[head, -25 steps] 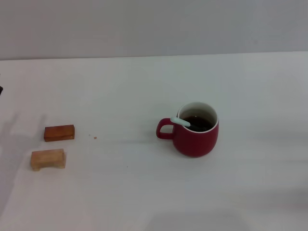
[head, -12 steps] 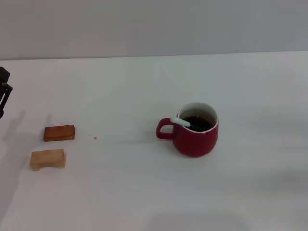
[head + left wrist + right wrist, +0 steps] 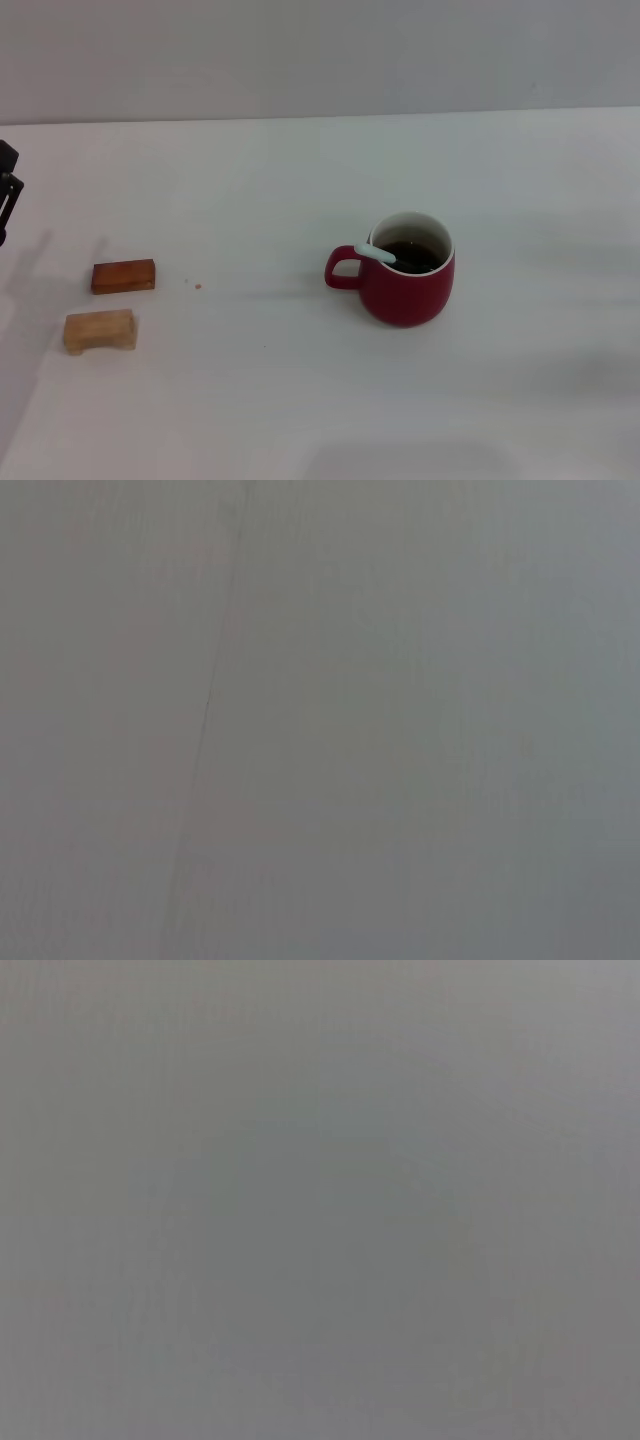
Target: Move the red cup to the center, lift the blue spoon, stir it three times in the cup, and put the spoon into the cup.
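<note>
Mostly we see a white table [image 3: 300, 400] that fills the head view, meeting a plain grey wall [image 3: 320, 50] along a straight edge at the far, twelve o'clock side. The tabletop is matte and pale, with soft grey shadows down its nine o'clock margin and a tiny reddish speck [image 3: 198, 286] near the blocks.

We find the red cup [image 3: 405, 270] standing upright a little toward three o'clock of the table's middle, its loop handle pointing to nine o'clock and dark liquid showing inside its white inner wall. The blue spoon [image 3: 375, 253] is in the cup: its pale handle leans on the rim on the handle side and sticks out over it, while the bowl end goes down into the liquid and we cannot make it out.

Well apart from the cup, toward nine o'clock, two small wooden blocks lie on the table: a darker reddish-brown block [image 3: 124, 276] and, just beside it at six o'clock, a lighter tan block [image 3: 99, 331].

At the nine o'clock edge, a dark sliver of the left claw [image 3: 6, 195] pokes into view above the table, far from the cup; we cannot tell how wide it stands or whether it grips anything. Both wrist views give us only flat grey.
</note>
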`<state>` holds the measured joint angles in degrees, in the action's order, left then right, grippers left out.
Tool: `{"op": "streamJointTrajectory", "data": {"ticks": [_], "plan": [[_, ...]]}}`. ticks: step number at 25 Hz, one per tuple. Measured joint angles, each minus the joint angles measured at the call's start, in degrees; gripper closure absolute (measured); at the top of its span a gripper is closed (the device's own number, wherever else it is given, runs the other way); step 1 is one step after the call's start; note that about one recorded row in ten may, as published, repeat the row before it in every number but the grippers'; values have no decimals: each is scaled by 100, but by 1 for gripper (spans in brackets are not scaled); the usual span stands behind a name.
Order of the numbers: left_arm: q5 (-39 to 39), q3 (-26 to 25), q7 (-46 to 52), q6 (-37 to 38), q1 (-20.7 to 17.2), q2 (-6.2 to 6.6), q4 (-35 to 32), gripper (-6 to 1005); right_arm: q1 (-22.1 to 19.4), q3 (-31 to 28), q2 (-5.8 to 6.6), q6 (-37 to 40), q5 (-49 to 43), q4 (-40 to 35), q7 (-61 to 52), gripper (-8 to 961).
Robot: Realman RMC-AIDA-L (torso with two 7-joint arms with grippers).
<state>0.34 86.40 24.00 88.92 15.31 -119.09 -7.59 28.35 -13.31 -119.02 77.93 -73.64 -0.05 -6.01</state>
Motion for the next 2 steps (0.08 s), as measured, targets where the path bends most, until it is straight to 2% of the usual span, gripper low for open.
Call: {"op": "streamJointTrajectory", "data": {"ticks": [2], "plan": [[-3, -1, 0, 1, 19, 0, -5, 256, -42, -11, -4, 1, 0, 6, 1, 780]]}}
